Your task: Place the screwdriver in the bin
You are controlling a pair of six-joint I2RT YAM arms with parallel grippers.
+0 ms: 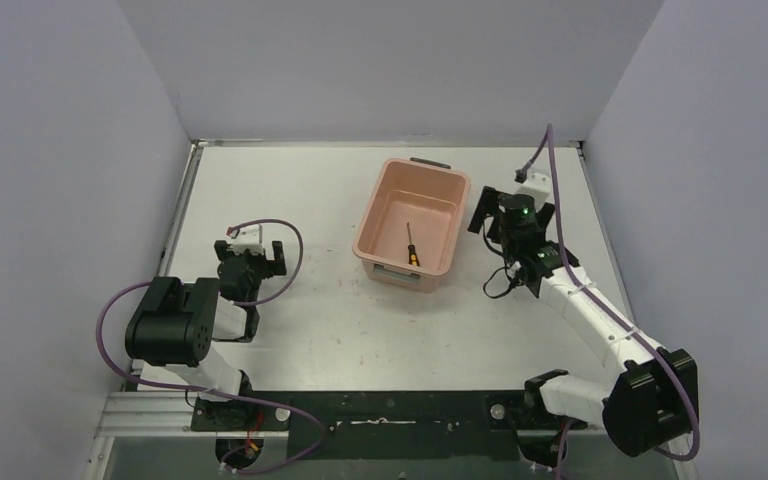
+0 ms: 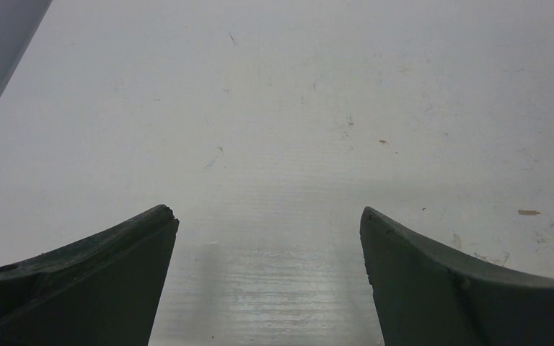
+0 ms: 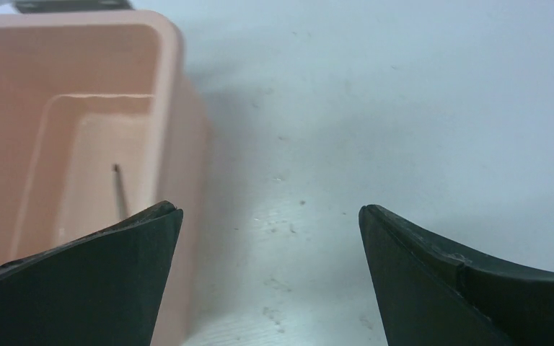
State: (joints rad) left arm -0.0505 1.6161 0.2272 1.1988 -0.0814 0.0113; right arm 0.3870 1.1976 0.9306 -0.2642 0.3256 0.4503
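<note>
The small screwdriver (image 1: 411,245) lies flat on the floor of the salmon-pink bin (image 1: 385,215), its black and yellow handle toward the near wall. In the right wrist view only its thin shaft (image 3: 119,189) shows inside the bin (image 3: 177,86); the handle is hidden behind my left finger. My right gripper (image 1: 513,207) hangs just right of the bin, open and empty (image 3: 270,210). My left gripper (image 1: 250,257) stays over bare table at the left, open with nothing between its fingers (image 2: 268,213).
Grey walls enclose the white table on three sides. A dark handle (image 1: 430,161) juts from the bin's far end. A purple cable (image 1: 550,170) loops above the right arm.
</note>
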